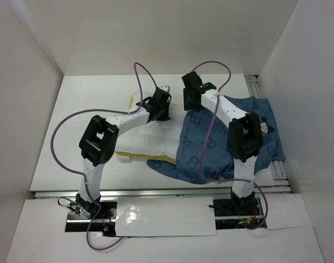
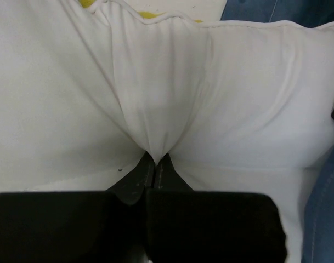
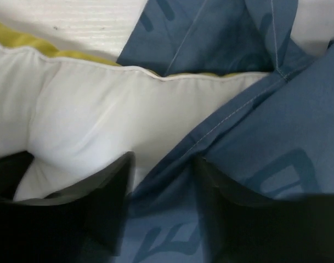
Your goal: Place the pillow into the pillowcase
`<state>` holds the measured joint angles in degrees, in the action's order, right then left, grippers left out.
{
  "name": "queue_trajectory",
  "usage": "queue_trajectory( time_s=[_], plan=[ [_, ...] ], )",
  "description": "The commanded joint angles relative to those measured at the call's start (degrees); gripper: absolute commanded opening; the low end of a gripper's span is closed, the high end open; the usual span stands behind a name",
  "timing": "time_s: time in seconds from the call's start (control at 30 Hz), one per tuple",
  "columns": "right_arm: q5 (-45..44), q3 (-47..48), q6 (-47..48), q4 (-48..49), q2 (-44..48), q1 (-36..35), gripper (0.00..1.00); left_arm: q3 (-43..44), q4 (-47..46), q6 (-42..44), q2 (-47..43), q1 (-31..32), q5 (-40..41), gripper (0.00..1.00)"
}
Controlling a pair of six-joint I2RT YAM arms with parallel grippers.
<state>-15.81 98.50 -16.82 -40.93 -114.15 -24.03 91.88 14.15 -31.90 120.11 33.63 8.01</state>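
Observation:
The white pillow [image 1: 147,139] with pale yellow trim lies mid-table, its right end under the blue printed pillowcase [image 1: 210,153]. My left gripper [image 1: 160,112] is at the pillow's far edge, shut on a pinched fold of the pillow's white fabric [image 2: 156,131]. My right gripper [image 1: 191,104] stands at the pillowcase's far left corner. Its jaws are open, straddling the pillowcase's hemmed edge [image 3: 210,134] where it overlaps the pillow [image 3: 101,104]. The right gripper [image 3: 161,164] is closing on the blue cloth. The pillowcase also shows at the right edge of the left wrist view [image 2: 323,208].
White walls enclose the table on three sides. An aluminium rail [image 1: 260,90] runs along the right side and another along the near edge [image 1: 156,193]. Purple cables arc above both arms. Bare table [image 1: 84,109] lies left of the pillow.

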Motion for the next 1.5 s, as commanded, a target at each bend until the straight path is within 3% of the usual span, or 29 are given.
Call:
queue_trajectory(
  time_s=[0.0, 0.07, 0.13, 0.23, 0.37, 0.6, 0.8, 0.93, 1.17, 1.27, 1.33, 1.47],
  plan=[
    [-0.27, 0.03, 0.12, -2.49, -0.54, 0.56, 0.48, -5.20, -1.56, 1.23, -1.01, 1.00, -2.83, 0.00],
    [-0.27, 0.03, 0.12, -2.49, -0.55, 0.56, 0.17, -10.82, -5.78, 1.23, -6.17, 1.00, -2.83, 0.00],
    [-1.93, 0.03, 0.12, -1.88, 1.20, 0.56, 0.00, -17.74, -13.60, 1.23, -10.75, 1.00, -5.19, 0.00],
    [-0.19, 0.03, 1.26, 0.40, 3.22, 0.56, 0.00, -25.58, -22.03, 2.80, -21.91, 1.53, -10.00, 0.00],
    [10.69, -3.92, 3.28, 7.15, 10.86, -0.14, 0.00, -41.48, -39.00, 4.47, -35.10, 2.84, -14.51, 0.00],
    [31.60, -6.13, 5.74, 11.40, 17.20, -8.28, 0.00, -43.71, -40.16, 8.08, -45.31, 8.28, -9.70, 0.00],
    [41.46, -3.06, 6.27, 10.34, 16.15, -14.10, 0.00, -42.48, -39.20, 9.22, -49.26, 9.09, -3.71, 0.00],
    [52.01, -3.05, 4.70, 14.99, 17.38, -16.48, 0.00, -41.87, -40.61, 9.75, -51.03, 9.09, 0.07, 0.00],
    [35.34, -1.64, 5.39, 8.85, 19.58, -17.01, 0.00, -41.95, -37.09, 9.14, -53.31, 9.09, 6.48, 0.00],
    [41.27, -3.57, 4.87, 11.38, 20.81, -17.01, 0.00, -42.66, -37.09, 7.12, -52.71, 9.09, 10.70, 0.00],
    [50.51, -3.58, 4.87, 14.10, 20.02, -17.01, 0.00, -42.13, -37.09, 6.41, -50.34, 9.09, 13.43, 0.00],
    [56.41, 5.53, 4.16, 11.94, 13.97, -20.52, 0.00, -42.13, -43.23, 6.41, -47.61, 9.09, 13.43, 0.00]
  ],
)
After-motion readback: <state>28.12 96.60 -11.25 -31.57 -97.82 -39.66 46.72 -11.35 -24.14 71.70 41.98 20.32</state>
